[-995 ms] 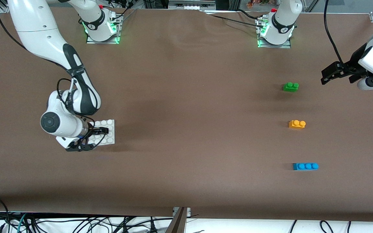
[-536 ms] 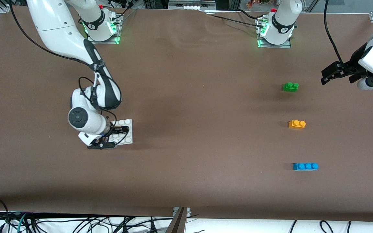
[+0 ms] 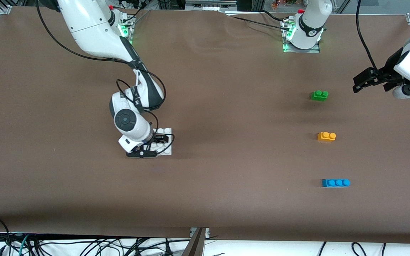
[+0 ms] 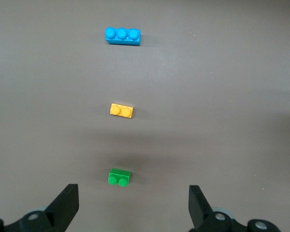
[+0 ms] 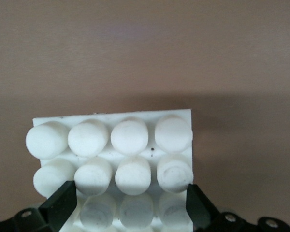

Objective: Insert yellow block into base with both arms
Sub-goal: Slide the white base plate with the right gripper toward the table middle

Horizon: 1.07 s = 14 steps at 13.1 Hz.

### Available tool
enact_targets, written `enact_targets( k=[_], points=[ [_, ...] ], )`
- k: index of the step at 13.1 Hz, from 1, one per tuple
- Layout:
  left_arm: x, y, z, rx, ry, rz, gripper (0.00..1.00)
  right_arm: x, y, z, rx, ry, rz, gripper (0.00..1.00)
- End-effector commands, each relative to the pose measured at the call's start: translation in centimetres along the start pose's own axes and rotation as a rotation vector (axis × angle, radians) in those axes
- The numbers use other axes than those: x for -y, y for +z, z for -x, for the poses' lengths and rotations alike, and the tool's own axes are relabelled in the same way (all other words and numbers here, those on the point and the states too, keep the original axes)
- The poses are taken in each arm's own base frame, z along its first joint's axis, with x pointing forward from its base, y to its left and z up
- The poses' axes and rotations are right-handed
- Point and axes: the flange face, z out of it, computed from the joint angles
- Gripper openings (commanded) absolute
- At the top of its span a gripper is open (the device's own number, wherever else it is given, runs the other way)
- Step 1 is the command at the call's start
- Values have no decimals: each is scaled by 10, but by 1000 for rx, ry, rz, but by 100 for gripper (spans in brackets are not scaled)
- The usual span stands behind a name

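White base point(image 3: 164, 142) is sliding toward table centre w/ your right gripper point(image 3: 155, 145) pushing it, jaws open; left gripper point(image 3: 368, 81) is waiting spread wide, yellow block point(image 3: 326, 136) untouched.

Base point(image 3: 166, 142): white plate with a regular grid of round white studs. Yellow block point(image 3: 326, 136): orange-yellow, two studs of the same colour. Green brick point(image 3: 319, 95): green throughout, two studs. Blue brick point(image 3: 335, 182): bright blue, three studs. Table point(image 3: 226, 106): plain brown covering. Arms point(image 3: 94, 32): white with black bands
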Motion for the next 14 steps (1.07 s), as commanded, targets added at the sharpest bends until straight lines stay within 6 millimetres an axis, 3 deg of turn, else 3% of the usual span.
enact_targets(
  k=[1,7,14],
  points=[
    [-2,-7,-2,4,-3,0,100,52,59,24,29,28,-14,100],
    [-2,-8,-2,1,-3,1,100,128,43,44,-20,72,-51,100],
    [-2,-8,-2,1,-3,1,100,185,37,79,-72,85,-100,100]
  ],
)
